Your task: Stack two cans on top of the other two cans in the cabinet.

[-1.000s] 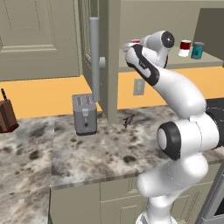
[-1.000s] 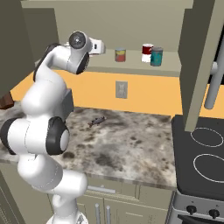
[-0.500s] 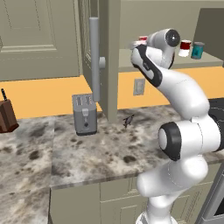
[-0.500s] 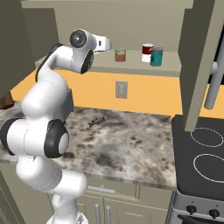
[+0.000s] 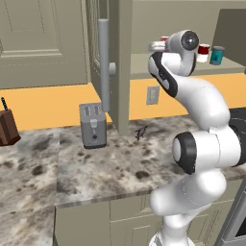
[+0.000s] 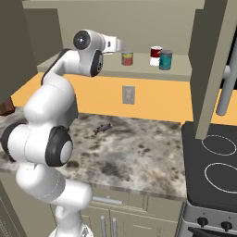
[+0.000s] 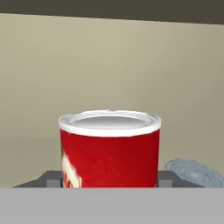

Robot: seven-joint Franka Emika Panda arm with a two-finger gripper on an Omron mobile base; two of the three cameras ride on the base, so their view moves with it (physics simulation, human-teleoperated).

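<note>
the arm has moved a little more to the right along the shelf [image 6: 139, 70] since a moment ago, and the hand is now closer to the other cans. the rest of the kitchen looks the same as before.

the gripper [image 6: 119, 45] is up at the shelf of the open cabinet [image 5: 122, 57]. in the hand view the red can [image 7: 109, 148] sits between the two fingertips [image 7: 49, 180], which stand at its two sides, so the gripper is closed around it. the can is upright, with a silver rim and a small pale pattern on its red label. just to its right and lower i see a grey round lid; which can it belongs to, i cannot tell.

counting on the shelf in the right base view: three cans stand there, a brown can [image 6: 127, 58], a dark red and white can [image 6: 155, 55] and a teal can [image 6: 165, 60]. the last two are touching or almost. the held one is among these three cans.

on the counter [image 5: 72, 168]: one toaster [image 5: 93, 126].
</note>
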